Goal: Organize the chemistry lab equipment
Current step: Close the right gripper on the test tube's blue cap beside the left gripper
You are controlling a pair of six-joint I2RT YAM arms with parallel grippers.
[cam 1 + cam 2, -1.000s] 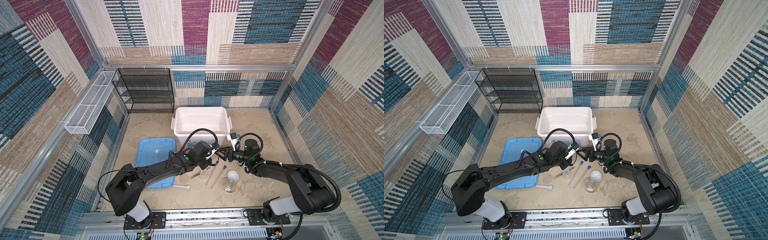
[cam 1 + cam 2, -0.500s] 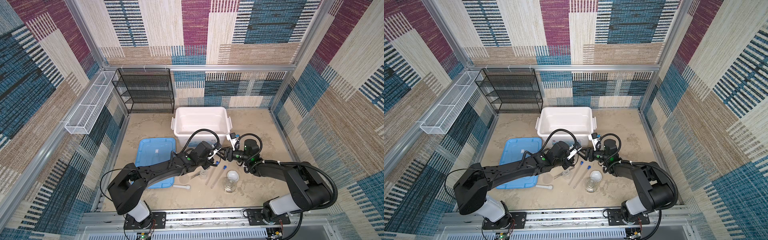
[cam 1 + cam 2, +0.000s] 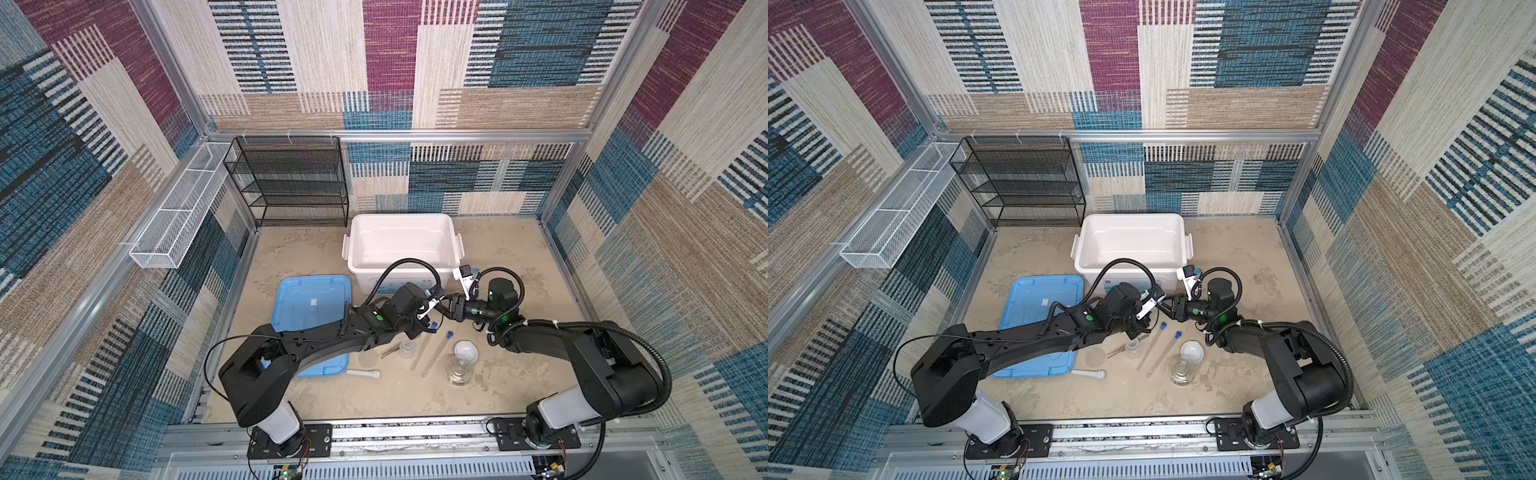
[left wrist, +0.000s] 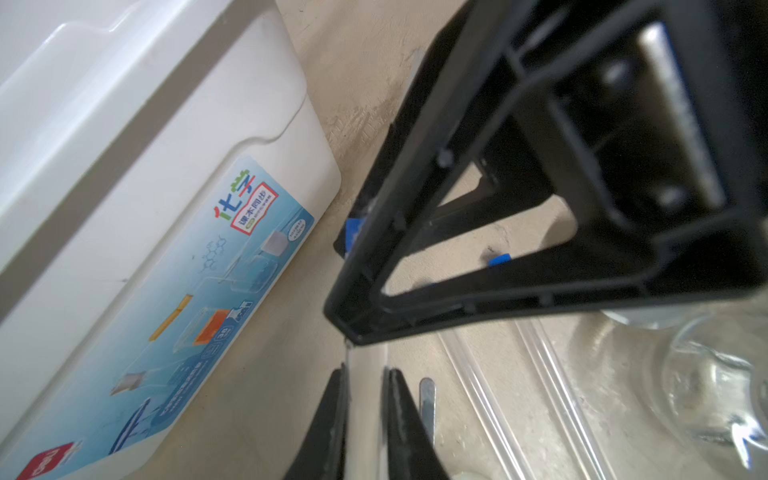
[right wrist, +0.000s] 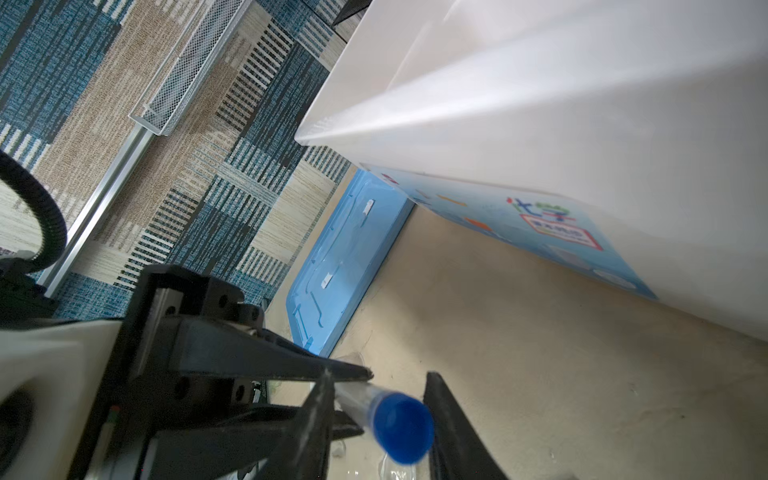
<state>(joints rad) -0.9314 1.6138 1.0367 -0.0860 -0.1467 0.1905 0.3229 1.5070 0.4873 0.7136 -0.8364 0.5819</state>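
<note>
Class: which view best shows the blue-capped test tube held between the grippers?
The right wrist view: the test tube and its blue cap sit large inside the right gripper. The left wrist view shows only a clear stretch in the left gripper. In both top views the grippers cover it.

bin [image 3: 363,276]: white; lid [image 3: 309,305]: blue; rack [image 3: 291,195]: black; test tube [image 5: 390,415]: clear, blue cap; walls [image 3: 386,54]: striped patchwork

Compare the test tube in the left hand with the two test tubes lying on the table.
The held test tube is up off the table, pinched in the left hand; the two lying test tubes rest flat on it. The held one's cap sits between the fingers of the right hand; no hand holds the lying pair. All three are long, clear and blue-capped.
</note>
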